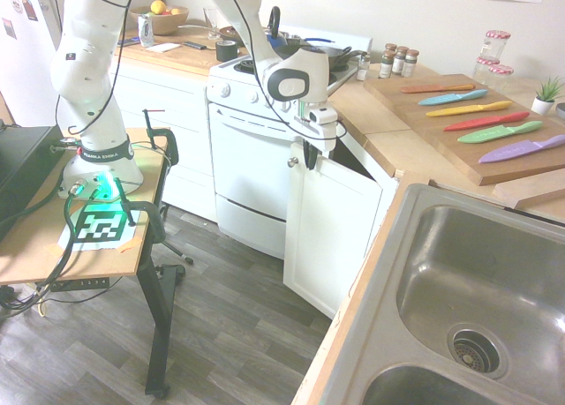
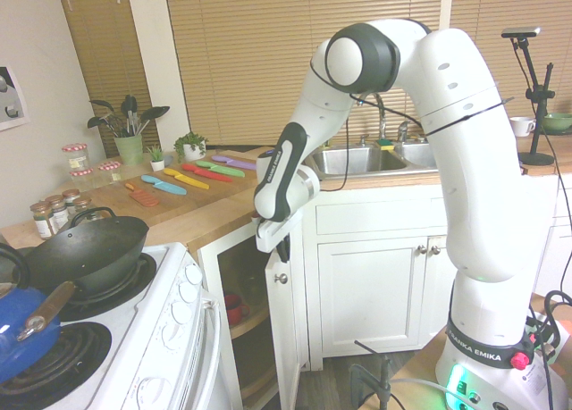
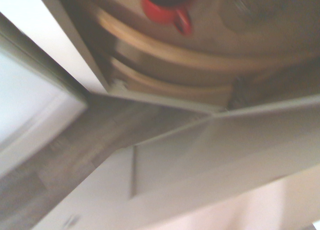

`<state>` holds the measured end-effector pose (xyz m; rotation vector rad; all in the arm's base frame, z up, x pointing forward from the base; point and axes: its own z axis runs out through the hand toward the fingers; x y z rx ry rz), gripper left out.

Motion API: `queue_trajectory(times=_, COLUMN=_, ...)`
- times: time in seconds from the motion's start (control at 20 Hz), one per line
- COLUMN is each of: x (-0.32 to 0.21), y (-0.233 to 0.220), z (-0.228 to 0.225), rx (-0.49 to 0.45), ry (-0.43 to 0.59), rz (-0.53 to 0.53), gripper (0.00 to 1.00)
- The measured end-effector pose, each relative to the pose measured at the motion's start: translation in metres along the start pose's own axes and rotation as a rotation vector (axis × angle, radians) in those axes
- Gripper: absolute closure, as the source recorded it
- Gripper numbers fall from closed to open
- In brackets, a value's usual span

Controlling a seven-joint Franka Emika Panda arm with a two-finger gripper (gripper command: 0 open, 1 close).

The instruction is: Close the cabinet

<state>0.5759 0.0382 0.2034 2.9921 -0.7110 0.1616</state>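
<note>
The white cabinet door (image 1: 334, 233) with its recessed panel stands partly open beside the oven, its small silver knob (image 1: 292, 161) near the top corner. My gripper (image 1: 310, 158) hangs fingers-down at the door's top edge, just by the knob, and its dark fingers look pressed together with nothing between them. From the other side, the gripper (image 2: 282, 247) sits right above the knob (image 2: 281, 278) on the door's thin edge (image 2: 288, 347). The wrist view shows the door panel (image 3: 225, 155) and a red cup (image 3: 167, 4) on round wooden shelves inside.
The white oven (image 1: 252, 162) stands directly beside the open cabinet. A wooden countertop (image 1: 388, 123) above holds a cutting board with several coloured knives (image 1: 494, 131) and spice jars (image 1: 397, 61). A steel sink (image 1: 477, 290) is near the camera. Wooden floor (image 1: 238, 326) lies before the door.
</note>
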Motion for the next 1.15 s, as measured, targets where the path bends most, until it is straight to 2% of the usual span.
queue_trajectory(times=0.35, x=-0.006, y=-0.062, z=-0.034, rx=0.033, ry=0.010, rz=0.004, gripper=1.00)
queue_trajectory(times=0.65, x=-0.007, y=-0.060, z=-0.053, rx=0.057, ry=0.029, rz=0.014, gripper=1.00)
queue_trajectory(times=0.85, x=-0.024, y=-0.006, z=-0.075, rx=0.085, ry=0.055, rz=0.043, gripper=1.00)
queue_trajectory(times=1.15, x=-0.047, y=0.144, z=-0.070, rx=0.087, ry=0.070, rz=0.106, gripper=1.00)
